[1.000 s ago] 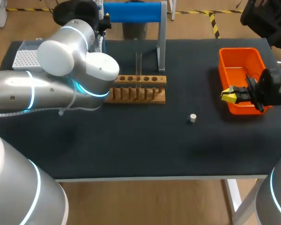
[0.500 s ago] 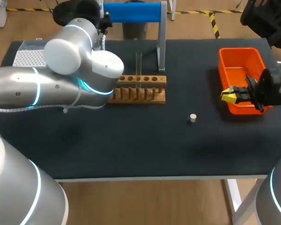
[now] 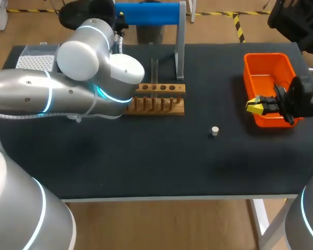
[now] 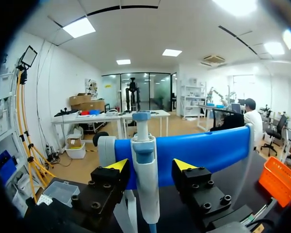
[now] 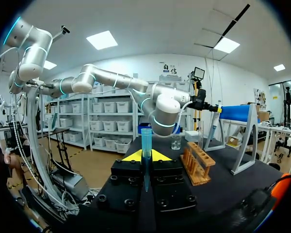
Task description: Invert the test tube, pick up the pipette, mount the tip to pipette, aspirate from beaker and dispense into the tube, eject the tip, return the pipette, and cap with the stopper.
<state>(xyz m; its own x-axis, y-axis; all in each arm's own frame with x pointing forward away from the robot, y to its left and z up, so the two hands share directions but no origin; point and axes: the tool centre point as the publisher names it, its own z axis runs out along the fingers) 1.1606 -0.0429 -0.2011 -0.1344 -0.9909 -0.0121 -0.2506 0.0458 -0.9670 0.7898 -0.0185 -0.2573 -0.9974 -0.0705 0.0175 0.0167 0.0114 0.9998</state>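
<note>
Left fingers (image 4: pixel 117 166) stand spread either side of the pipette (image 4: pixel 146 177) at the blue stand (image 4: pixel 208 150), seemingly not touching it, while right fingers (image 5: pixel 132 156) pinch the upright pipette tip (image 5: pixel 146 140) between them

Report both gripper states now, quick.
Left gripper: open, with the pipette between its fingers but not clamped.
Right gripper: closed, holding the pipette tip.

On the dark table (image 3: pixel 161 161) a wooden rack (image 3: pixel 157 99) is noted, with a blue-barred stand (image 3: pixel 151 13) just behind it, a white stopper (image 3: pixel 215 130) near its front right, an orange bin (image 3: pixel 266 78) well to its right and a tip box (image 3: pixel 34 61) to its left.
</note>
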